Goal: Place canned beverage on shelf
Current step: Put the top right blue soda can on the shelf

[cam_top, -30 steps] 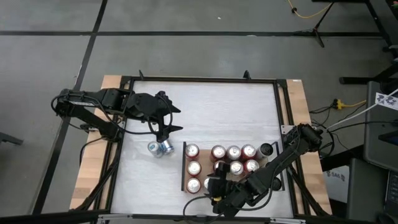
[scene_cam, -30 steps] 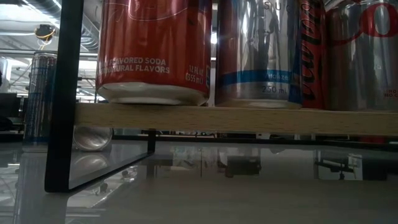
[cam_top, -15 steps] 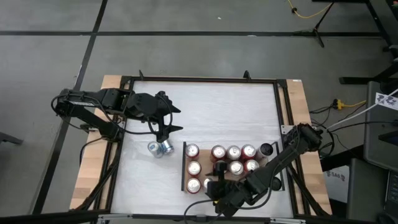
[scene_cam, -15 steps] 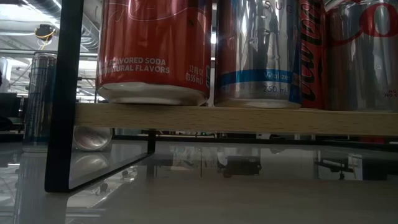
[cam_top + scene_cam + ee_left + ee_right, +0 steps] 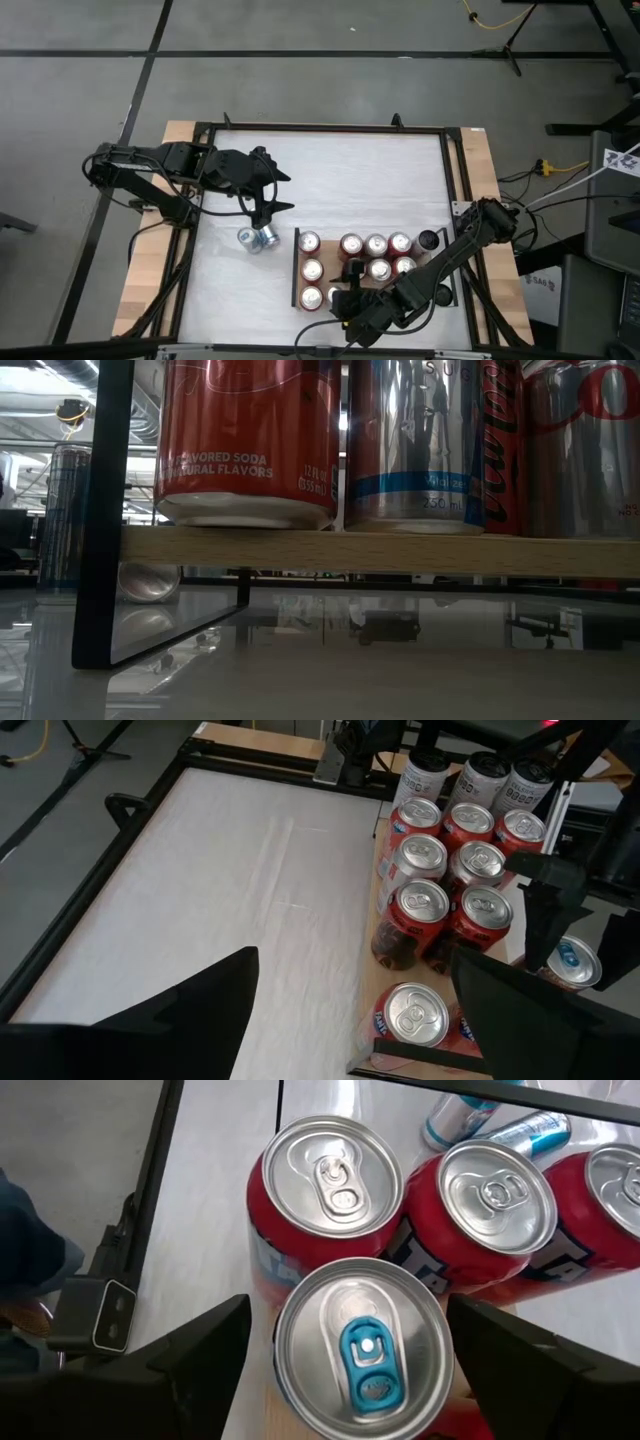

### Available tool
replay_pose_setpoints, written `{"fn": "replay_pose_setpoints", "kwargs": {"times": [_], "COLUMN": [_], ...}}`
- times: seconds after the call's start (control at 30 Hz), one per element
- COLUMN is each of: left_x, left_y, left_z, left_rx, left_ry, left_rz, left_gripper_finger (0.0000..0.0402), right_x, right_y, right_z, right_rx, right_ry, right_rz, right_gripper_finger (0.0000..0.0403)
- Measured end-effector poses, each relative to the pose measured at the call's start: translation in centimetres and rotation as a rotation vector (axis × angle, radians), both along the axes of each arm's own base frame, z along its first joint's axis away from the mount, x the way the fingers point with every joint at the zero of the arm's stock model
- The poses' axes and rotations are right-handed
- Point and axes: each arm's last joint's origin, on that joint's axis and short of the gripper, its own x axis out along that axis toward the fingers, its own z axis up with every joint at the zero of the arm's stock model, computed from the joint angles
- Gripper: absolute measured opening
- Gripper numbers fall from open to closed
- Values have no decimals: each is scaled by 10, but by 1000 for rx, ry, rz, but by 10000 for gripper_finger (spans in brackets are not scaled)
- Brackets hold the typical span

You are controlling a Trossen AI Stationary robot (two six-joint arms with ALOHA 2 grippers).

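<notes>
Right gripper (image 5: 350, 1370), fingers spread wide, is straddling a cylindrical blue-tabbed aluminium can (image 5: 362, 1342) on the flat wooden shelf (image 5: 400, 552) at lower centre. Left gripper (image 5: 270, 195) is hovering with fingers wide apart and empty, left of centre, above two glossy silver-blue cans (image 5: 257, 238).

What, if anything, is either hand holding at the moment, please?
Nothing, it seems: the right hand straddles the sides of a blue-tabbed can, open; the left hand is empty.

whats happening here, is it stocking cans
Yes. The right claw sits open around a silver-topped can with a blue tab at the near-left end of the light wooden shelf board, beside red cans. The left claw waits open over the white tabletop, just above two loose blue-and-silver cans.
</notes>
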Motion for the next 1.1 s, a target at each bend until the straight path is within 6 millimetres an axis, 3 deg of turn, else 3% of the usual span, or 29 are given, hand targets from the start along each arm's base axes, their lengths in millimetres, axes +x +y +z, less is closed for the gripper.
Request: {"fn": "replay_pose_setpoints", "kwargs": {"times": [0.43,0.77,1.1], "left_x": [0,0,0], "left_y": [0,0,0], "left_z": [0,0,0], "left_rx": [0,0,1], "left_ry": [0,0,0], "left_rz": [0,0,-1], "left_gripper_finger": [322,322,322], "right_x": [0,0,0], "right_y": [0,0,-1], "right_z": [0,0,1], "right_rx": [5,70,106], "right_ry": [-2,-14,-33], "right_rz": [-5,-88,-154], "right_gripper_finger": [227,251,240]}}
